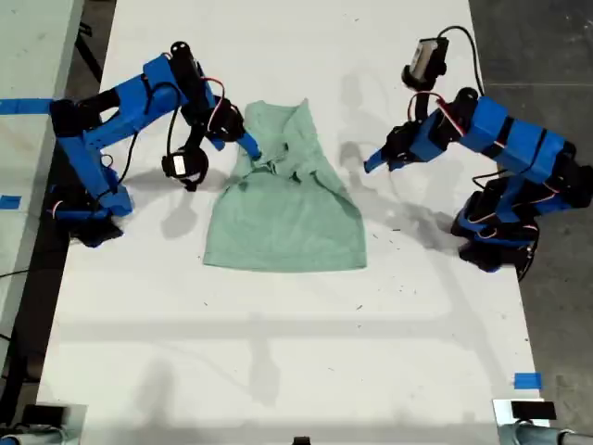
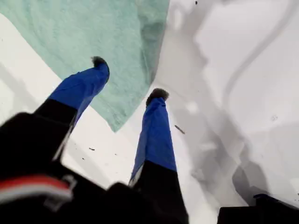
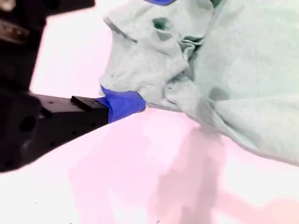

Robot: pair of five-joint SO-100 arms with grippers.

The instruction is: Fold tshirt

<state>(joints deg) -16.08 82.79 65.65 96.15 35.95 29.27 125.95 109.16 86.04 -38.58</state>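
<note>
The jaws of my second gripper (image 1: 248, 145), on the arm at the exterior view's left, are at a rumpled bunch of cloth. One blue fingertip sits in plain view at the cloth's edge and another shows only at the picture's edge in its wrist view, so I cannot tell whether they are clamped on the fabric or just pushing into it. The tshirt (image 1: 287, 222) lies in the middle of the white table (image 1: 278, 352), its lower part flat and smooth and its upper part narrowed and crumpled where that gripper meets it. Over at the exterior view's right, my first gripper (image 1: 372, 164) hangs with its jaws spread and nothing between them, above bare table just beside the shirt's edge. From where I stand, the risk is at the crumpled end. If the second gripper pulls with only a loose pinch, the cloth could slip out and the fold fall crooked; if it holds too thick a bunch, it may drag the whole shirt. The first gripper could also close on the table and miss the edge.
</note>
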